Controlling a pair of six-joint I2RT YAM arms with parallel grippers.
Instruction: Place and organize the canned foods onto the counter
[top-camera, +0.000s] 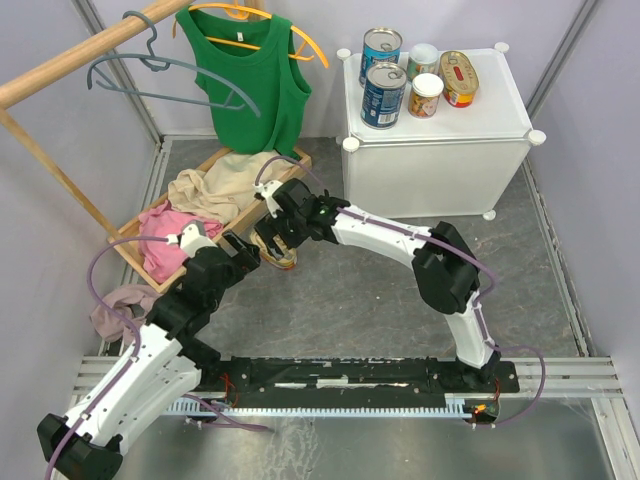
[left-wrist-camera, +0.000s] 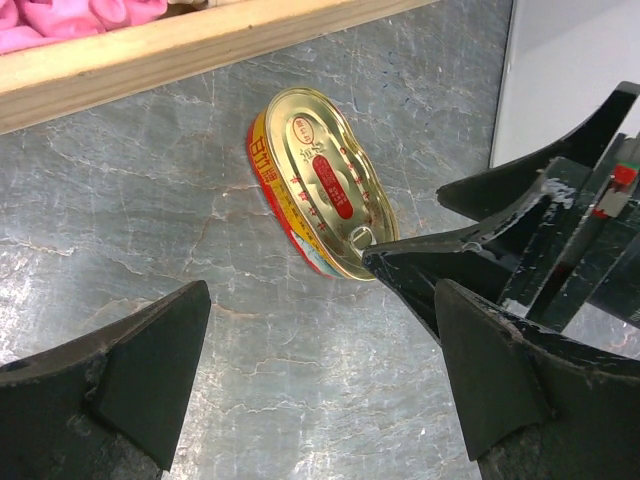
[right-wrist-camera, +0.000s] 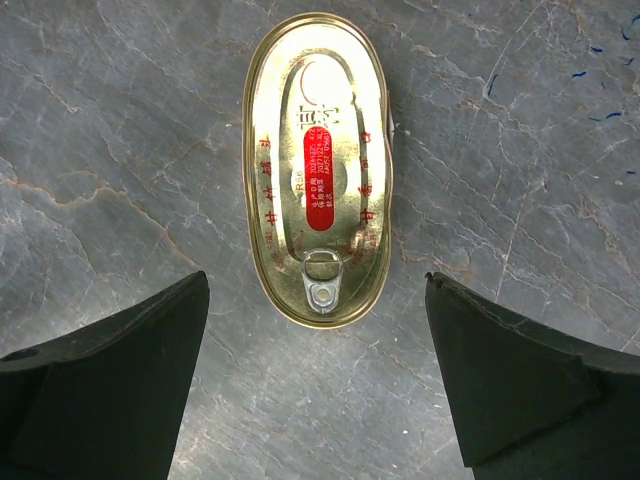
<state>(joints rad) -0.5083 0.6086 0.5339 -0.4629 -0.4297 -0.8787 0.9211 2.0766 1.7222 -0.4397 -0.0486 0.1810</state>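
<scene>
One flat oval gold-topped tin (right-wrist-camera: 318, 170) lies on the grey floor, also in the left wrist view (left-wrist-camera: 322, 184) and, mostly hidden, under the right gripper in the top view (top-camera: 281, 256). My right gripper (right-wrist-camera: 316, 385) is open, its jaws either side of the tin's near end, above it. My left gripper (left-wrist-camera: 320, 385) is open and empty just short of the tin. On the white cabinet (top-camera: 470, 120) stand two tall blue tins (top-camera: 383, 95) (top-camera: 380, 50), a green-label can (top-camera: 423, 60), an orange-label can (top-camera: 426, 95) and a second oval tin (top-camera: 460, 78).
A wooden tray (top-camera: 290, 172) of clothes lies just behind the tin; its edge shows in the left wrist view (left-wrist-camera: 200, 45). A green top (top-camera: 245, 80) hangs from a wooden rail at the back left. A pink-brown cloth (top-camera: 115, 305) lies by the left arm.
</scene>
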